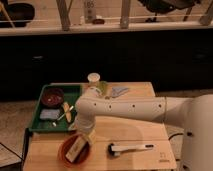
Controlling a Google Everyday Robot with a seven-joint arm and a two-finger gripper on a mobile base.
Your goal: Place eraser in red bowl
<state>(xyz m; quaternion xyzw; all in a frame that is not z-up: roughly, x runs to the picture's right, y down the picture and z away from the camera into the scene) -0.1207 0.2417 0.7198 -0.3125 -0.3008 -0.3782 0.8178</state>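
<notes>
While my gripper hovers over the red bowl near the worktop's front-left corner, the eraser lies inside.

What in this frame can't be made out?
- Eraser's contact with the bowl floor: too blurred to tell.

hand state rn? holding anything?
Hand: over the red bowl, at the eraser that sits in the bowl; open or shut, and whether it grips the eraser, cannot be told.
</notes>
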